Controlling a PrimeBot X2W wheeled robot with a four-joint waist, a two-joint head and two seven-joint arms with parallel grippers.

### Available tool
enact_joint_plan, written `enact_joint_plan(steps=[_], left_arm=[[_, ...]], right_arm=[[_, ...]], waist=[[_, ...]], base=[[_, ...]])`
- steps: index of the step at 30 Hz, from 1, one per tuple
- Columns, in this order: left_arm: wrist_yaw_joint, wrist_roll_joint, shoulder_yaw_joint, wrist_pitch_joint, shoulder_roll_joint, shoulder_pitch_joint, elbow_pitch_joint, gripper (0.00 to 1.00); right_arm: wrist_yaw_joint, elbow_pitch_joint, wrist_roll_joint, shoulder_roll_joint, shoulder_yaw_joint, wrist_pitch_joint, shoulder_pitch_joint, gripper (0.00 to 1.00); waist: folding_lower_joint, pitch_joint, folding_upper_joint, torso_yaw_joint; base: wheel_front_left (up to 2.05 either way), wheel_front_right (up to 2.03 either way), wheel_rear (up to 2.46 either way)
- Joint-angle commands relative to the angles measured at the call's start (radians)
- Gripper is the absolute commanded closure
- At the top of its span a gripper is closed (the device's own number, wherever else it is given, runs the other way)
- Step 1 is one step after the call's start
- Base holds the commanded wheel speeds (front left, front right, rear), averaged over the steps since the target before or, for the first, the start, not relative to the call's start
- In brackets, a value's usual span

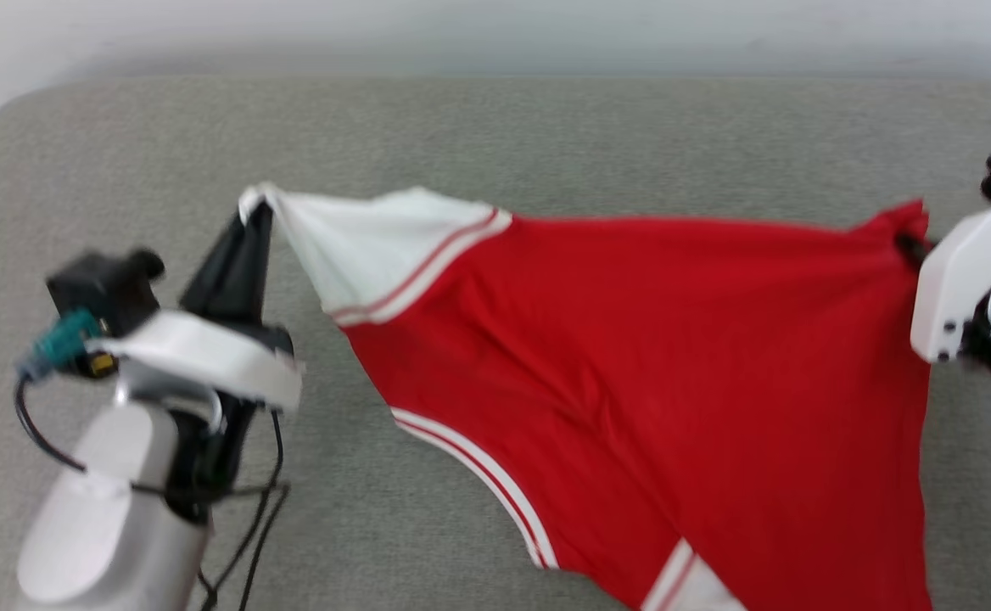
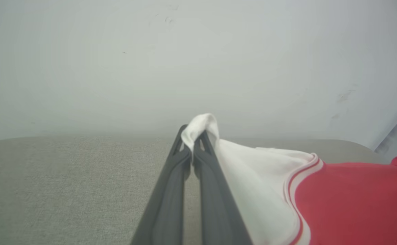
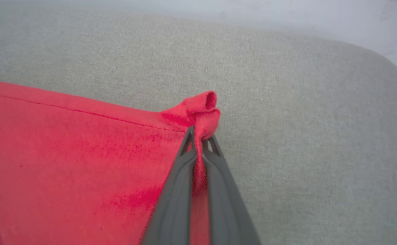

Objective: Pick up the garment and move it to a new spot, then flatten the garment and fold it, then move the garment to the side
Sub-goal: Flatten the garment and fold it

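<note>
Garment (image 1: 674,356) is held stretched taut over the grey padded surface (image 1: 546,127), red body in the middle and a white sleeve at its left end. The sleeve tip is pinched between the closed fingers of the left gripper (image 1: 256,219) over the surface's left part. A bunched red corner is clamped by the closed right gripper (image 3: 200,137) over the surface's right part.

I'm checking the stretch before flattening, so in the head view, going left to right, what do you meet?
left gripper, shut on the white sleeve → striped trim → red body of the garment → right gripper, also shut on the cloth.
</note>
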Motion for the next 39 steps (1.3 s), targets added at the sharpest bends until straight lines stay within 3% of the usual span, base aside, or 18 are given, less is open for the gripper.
enact_joint_plan(steps=[1, 14, 26, 39], left_arm=[[-0.002, 0.000, 0.007, 0.016, 0.010, -0.065, 0.003, 1.00], [-0.045, 0.013, 0.022, 0.071, 0.028, -0.590, 0.236, 1.00], [-0.068, 0.067, 0.028, 0.048, 0.090, -1.051, 0.493, 1.00], [-0.095, 0.038, 0.007, 0.038, 0.077, -1.145, 0.659, 1.00]], right_arm=[[-0.001, 0.004, -0.027, 0.009, -0.009, -0.034, -0.050, 1.00], [-0.001, 0.112, -0.203, 0.057, -0.049, -0.281, -0.452, 1.00], [-0.001, 0.232, -0.263, 0.063, -0.069, -0.393, -0.813, 1.00], [-0.001, 0.375, -0.263, 0.108, -0.041, -0.464, -0.890, 1.00]], waist=[[-0.0001, -0.015, 0.0000, -0.034], [-0.0001, 0.081, 0.0000, -0.105], [-0.0001, 0.247, 0.0000, -0.135], [-0.0001, 0.367, 0.0000, -0.129]], base=[[0.00, 0.00, 0.00], [0.00, 0.00, 0.00], [0.00, 0.00, 0.00], [0.00, 0.00, 0.00]])
